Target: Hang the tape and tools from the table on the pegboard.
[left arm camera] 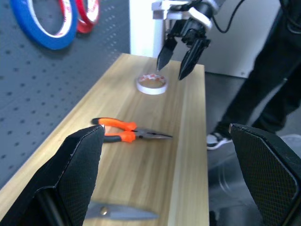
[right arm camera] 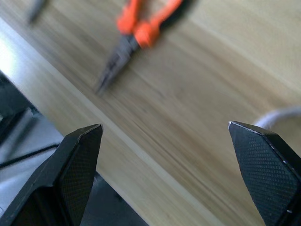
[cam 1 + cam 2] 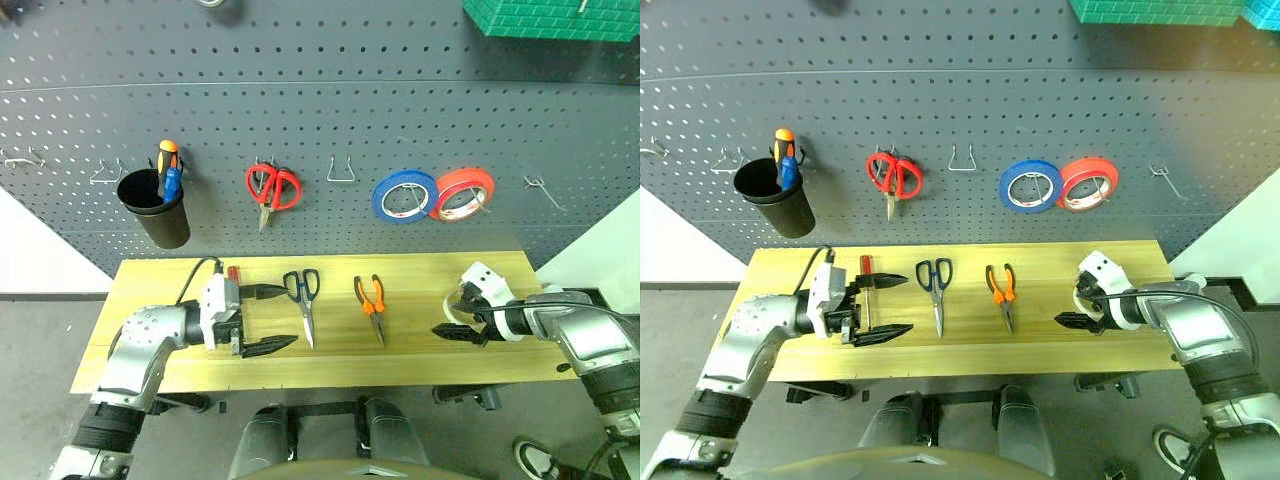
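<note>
Hovered released right tool (image 3: 452,328) over tape (image 1: 151,84) at bench's (image 3: 420,270) three o'clock end, likely readying pickup.

Even, bright indoor light; soft shadows on the table (image 3: 420,345); pliers (image 2: 136,35) beyond the right claw (image 2: 164,179) blurred.
</note>
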You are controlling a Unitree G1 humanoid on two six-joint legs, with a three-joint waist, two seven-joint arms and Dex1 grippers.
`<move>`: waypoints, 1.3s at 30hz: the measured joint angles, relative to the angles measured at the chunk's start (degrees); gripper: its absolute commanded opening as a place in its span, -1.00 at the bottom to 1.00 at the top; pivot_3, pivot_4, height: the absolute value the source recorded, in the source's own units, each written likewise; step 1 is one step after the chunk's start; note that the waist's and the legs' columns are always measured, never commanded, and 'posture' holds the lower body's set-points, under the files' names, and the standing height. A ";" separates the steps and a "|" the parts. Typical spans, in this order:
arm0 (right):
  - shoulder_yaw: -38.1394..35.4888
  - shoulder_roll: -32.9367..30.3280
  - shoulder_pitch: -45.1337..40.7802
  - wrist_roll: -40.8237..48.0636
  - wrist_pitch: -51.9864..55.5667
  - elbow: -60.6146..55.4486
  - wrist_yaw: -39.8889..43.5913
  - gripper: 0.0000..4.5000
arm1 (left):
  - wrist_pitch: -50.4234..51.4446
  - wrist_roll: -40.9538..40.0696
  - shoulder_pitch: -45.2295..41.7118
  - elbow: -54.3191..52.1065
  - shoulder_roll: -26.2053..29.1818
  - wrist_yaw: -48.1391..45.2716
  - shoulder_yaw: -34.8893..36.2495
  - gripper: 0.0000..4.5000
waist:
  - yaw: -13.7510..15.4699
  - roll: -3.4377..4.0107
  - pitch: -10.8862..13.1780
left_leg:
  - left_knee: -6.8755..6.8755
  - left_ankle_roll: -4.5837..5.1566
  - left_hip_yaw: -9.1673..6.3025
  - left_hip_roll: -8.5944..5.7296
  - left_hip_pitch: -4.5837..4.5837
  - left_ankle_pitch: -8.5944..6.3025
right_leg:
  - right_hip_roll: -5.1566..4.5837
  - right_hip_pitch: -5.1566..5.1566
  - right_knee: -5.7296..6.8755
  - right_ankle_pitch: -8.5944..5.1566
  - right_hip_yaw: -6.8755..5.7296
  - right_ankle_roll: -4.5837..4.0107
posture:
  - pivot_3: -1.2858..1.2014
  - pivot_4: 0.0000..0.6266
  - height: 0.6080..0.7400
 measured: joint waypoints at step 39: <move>0.59 9.99 -10.58 -6.91 -2.59 21.22 -10.87 1.00 | -24.93 21.48 -20.95 40.97 -18.70 14.48 -12.76 0.98 | -0.58 -0.43 3.17 | -0.19 0.10 -0.08 -0.14 -0.09 -0.04 | -0.15 -0.10 -0.01 -0.01 -0.01 -0.04 | -0.03 -0.15 1.00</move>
